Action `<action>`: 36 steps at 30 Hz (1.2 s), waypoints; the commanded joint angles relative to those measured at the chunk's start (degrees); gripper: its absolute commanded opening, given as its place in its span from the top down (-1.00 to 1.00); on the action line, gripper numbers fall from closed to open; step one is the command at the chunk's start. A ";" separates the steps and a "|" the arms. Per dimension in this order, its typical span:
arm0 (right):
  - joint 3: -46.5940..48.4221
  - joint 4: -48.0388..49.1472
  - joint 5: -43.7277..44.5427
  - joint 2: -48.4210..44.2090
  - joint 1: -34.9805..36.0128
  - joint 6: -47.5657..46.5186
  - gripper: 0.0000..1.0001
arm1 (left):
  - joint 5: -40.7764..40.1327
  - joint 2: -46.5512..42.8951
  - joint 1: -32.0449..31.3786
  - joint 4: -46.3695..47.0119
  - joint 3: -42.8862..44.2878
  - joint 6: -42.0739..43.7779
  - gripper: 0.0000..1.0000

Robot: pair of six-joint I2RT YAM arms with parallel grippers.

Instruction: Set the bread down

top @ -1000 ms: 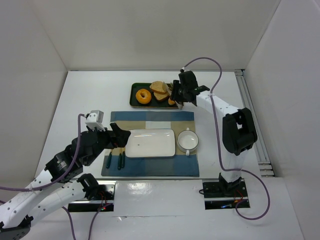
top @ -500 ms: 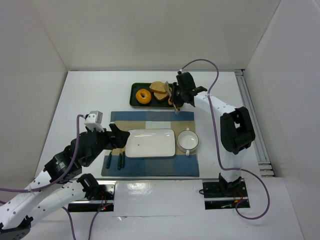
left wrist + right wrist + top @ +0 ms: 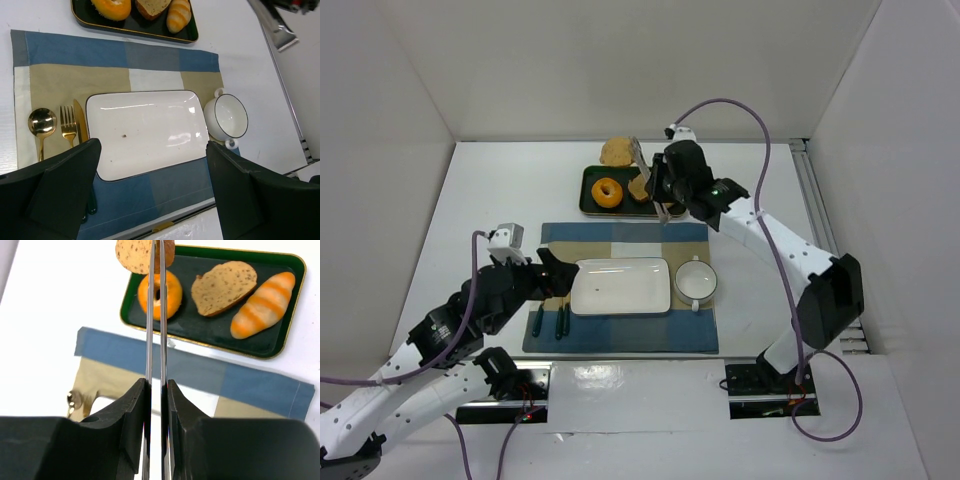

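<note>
Right gripper point(image 3: 156, 247): long thin fingers clenched on the bread point(image 3: 131, 255), with the slice showing on either side of the tips. The overhead view puts the bread point(image 3: 614, 152) in the air over the far left corner of the tray point(image 3: 584, 196), clear of what lies in it, and the right gripper point(image 3: 634, 150) at its edge.

Right wrist view only: the speckled crumb of the held slice. Below it in the tray point(image 3: 210, 327) are the doughnut point(image 3: 175, 290) at the left end, a second slice point(image 3: 222, 287) in the middle and the croissant point(image 3: 265, 305) at the right end. Overhead, my arm covers much of the tray's right half, and only the doughnut point(image 3: 608, 192) reads clearly.

Left gripper point(image 3: 152, 147): jaws released, wide apart, nothing between them. Overhead it point(image 3: 555, 275) hangs well to the near side of the tray, off its left end.

Left wrist view only: a gold spoon point(image 3: 41, 122), fork point(image 3: 67, 120) and knife point(image 3: 80, 125) on the placemat point(image 3: 75, 75), on the near side of the tray point(image 3: 150, 27). The plate point(image 3: 150, 130) and bowl point(image 3: 226, 117) are there too. This view does not reach the bread.
</note>
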 commanded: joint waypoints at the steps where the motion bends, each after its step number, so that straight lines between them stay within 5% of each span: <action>1: 1.06 -5.53 4.39 -2.80 2.78 0.47 1.00 | -2.05 -0.49 -0.15 1.17 -0.05 0.73 -0.99; 16: -10.80 -18.28 21.72 -12.56 32.83 20.59 1.00 | -15.32 2.93 -0.15 2.84 3.28 3.63 -0.99; 36: -13.00 -29.01 17.41 -12.12 38.29 27.19 1.00 | -16.38 2.41 0.38 2.84 3.81 5.74 -0.99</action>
